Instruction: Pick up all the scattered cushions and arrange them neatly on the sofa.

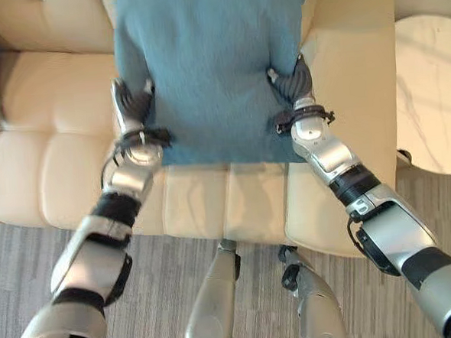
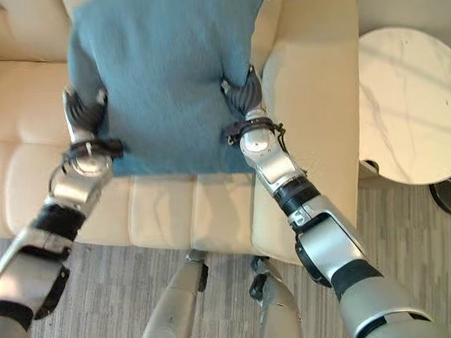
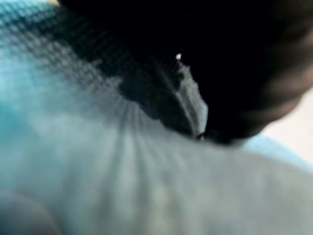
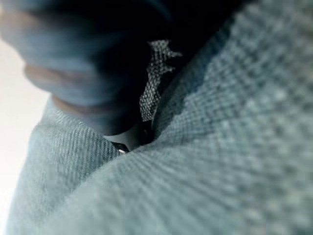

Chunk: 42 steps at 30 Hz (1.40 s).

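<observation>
Left eye view showed a blue cushion (image 1: 208, 70) over the cream sofa (image 1: 50, 180), left hand (image 1: 132, 106) and right hand (image 1: 295, 84) pressed into its opposite sides. Right eye view showed a round worktop (image 2: 413, 104) beside the sofa. Wrist views: fingers pressed into fabric, grip visible.

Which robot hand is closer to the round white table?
The right hand, gripping the blue knitted cushion's edge nearest the round white marble table. The left hand grips the opposite edge.
</observation>
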Tool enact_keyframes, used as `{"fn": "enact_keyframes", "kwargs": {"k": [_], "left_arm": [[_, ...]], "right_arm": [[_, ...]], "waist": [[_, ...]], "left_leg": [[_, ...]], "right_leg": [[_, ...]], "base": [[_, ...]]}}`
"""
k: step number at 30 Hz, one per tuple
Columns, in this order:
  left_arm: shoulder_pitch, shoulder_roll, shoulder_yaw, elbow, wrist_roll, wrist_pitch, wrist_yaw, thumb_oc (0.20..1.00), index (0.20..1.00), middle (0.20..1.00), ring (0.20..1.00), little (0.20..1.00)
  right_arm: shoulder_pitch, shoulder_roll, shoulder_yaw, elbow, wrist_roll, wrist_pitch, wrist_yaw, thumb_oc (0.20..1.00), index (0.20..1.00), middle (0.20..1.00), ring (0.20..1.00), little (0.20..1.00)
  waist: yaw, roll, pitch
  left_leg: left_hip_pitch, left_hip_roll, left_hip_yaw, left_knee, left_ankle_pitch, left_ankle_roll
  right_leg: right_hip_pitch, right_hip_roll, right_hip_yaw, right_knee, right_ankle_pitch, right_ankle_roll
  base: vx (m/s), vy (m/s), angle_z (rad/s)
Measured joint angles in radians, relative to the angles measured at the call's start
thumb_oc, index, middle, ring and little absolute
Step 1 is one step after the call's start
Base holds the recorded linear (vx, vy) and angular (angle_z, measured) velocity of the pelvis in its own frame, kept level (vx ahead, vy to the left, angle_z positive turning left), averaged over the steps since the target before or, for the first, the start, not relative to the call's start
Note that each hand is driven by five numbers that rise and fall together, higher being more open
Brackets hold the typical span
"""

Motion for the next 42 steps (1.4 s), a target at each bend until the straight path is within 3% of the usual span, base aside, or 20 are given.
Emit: {"fn": "enact_keyframes", "kwargs": {"k": [8,14,15,16,24,30,33,34,35,42], "left_arm": [[-0.283,0.027,-0.092,0.076,0.195,-0.001,0.109,0.2,0.2,0.2,0.2,0.2],[-0.418,-0.005,-0.154,0.215,0.306,0.027,0.144,0.2,0.2,0.2,0.2,0.2],[-0.427,-0.011,-0.172,0.242,0.313,0.033,0.147,0.853,0.853,0.853,0.853,0.853],[-0.427,-0.024,-0.174,0.272,0.318,0.038,0.149,1.0,1.0,1.0,1.0,1.0],[-0.414,-0.053,-0.169,0.395,0.314,0.066,0.145,1.0,1.0,1.0,1.0,1.0],[-0.373,-0.049,-0.125,0.406,0.292,0.058,0.126,1.0,1.0,1.0,1.0,1.0],[-0.31,-0.061,-0.103,0.43,0.222,0.04,0.087,1.0,1.0,1.0,1.0,1.0],[-0.229,-0.062,-0.006,0.369,0.166,-0.005,0.052,1.0,1.0,1.0,1.0,1.0],[-0.192,-0.069,0.014,0.36,0.135,-0.015,0.045,1.0,1.0,1.0,1.0,1.0],[0.067,-0.056,0.103,0.257,-0.016,-0.096,-0.093,1.0,1.0,1.0,1.0,1.0]], "right_arm": [[-0.145,-0.033,0.016,0.082,-0.002,-0.058,-0.107,0.2,0.2,0.2,0.2,0.2],[-0.25,-0.093,0.101,0.175,-0.12,-0.061,-0.141,0.2,0.2,0.2,0.2,0.2],[-0.256,-0.096,0.109,0.186,-0.142,-0.06,-0.142,1.0,1.0,1.0,1.0,1.0],[-0.258,-0.1,0.137,0.21,-0.162,-0.057,-0.14,1.0,1.0,1.0,1.0,1.0],[-0.236,-0.067,0.241,0.293,-0.236,-0.012,-0.064,1.0,1.0,1.0,1.0,1.0],[-0.201,-0.046,0.251,0.305,-0.267,0.002,-0.02,1.0,1.0,1.0,1.0,1.0],[-0.17,-0.001,0.251,0.334,-0.272,0.019,-0.007,1.0,1.0,1.0,1.0,1.0],[-0.138,0.007,0.227,0.32,-0.288,0.021,0.003,1.0,1.0,1.0,1.0,1.0],[-0.119,0.011,0.23,0.321,-0.29,0.023,0.003,1.0,1.0,1.0,1.0,1.0],[-0.053,-0.033,0.128,0.29,-0.307,0.024,0.02,1.0,1.0,1.0,1.0,1.0]], "waist": [[-0.027,-0.002,-0.001],[-0.03,0.0,0.0],[-0.028,0.001,0.0],[-0.025,0.001,0.0],[-0.009,0.001,0.0],[-0.001,0.001,0.0],[-0.004,0.0,0.0],[-0.004,0.001,0.0],[-0.004,0.0,0.0],[-0.002,0.001,-0.003]], "left_leg": [[-0.164,0.007,0.033,0.055,0.0,0.012],[-0.27,0.011,0.032,0.081,0.001,0.012],[-0.283,0.011,0.032,0.085,0.001,0.012],[-0.286,0.011,0.032,0.085,0.001,0.012],[-0.293,0.003,0.03,0.092,0.001,0.012],[-0.27,0.003,0.027,0.1,-0.001,0.01],[-0.222,0.003,0.027,0.088,-0.003,0.007],[-0.183,0.003,0.028,0.064,-0.008,-0.001],[-0.16,0.003,0.027,0.052,-0.007,-0.003],[-0.017,0.004,0.017,-0.024,0.0,-0.005]], "right_leg": [[-0.177,0.0,0.045,0.039,0.033,0.01],[-0.291,-0.002,0.045,0.082,0.024,0.0],[-0.305,-0.003,0.045,0.093,0.019,-0.002],[-0.313,-0.005,0.045,0.102,0.014,-0.002],[-0.342,-0.021,0.047,0.161,-0.018,-0.008],[-0.314,-0.021,0.045,0.164,-0.018,-0.008],[-0.264,-0.02,0.045,0.151,-0.018,-0.007],[-0.226,-0.016,0.044,0.126,-0.014,-0.002],[-0.203,-0.015,0.043,0.113,-0.01,0.001],[-0.021,0.007,0.018,-0.043,0.031,0.008]], "base": [[0.07,0.062,-0.13],[0.06,-0.002,-0.02],[0.04,0.012,0.05],[0.06,0.012,0.05],[0.01,-0.003,0.04],[0.0,0.0,0.0],[0.0,0.0,0.0],[0.0,0.0,0.0],[0.0,0.0,0.0],[0.0,0.0,0.0]]}}
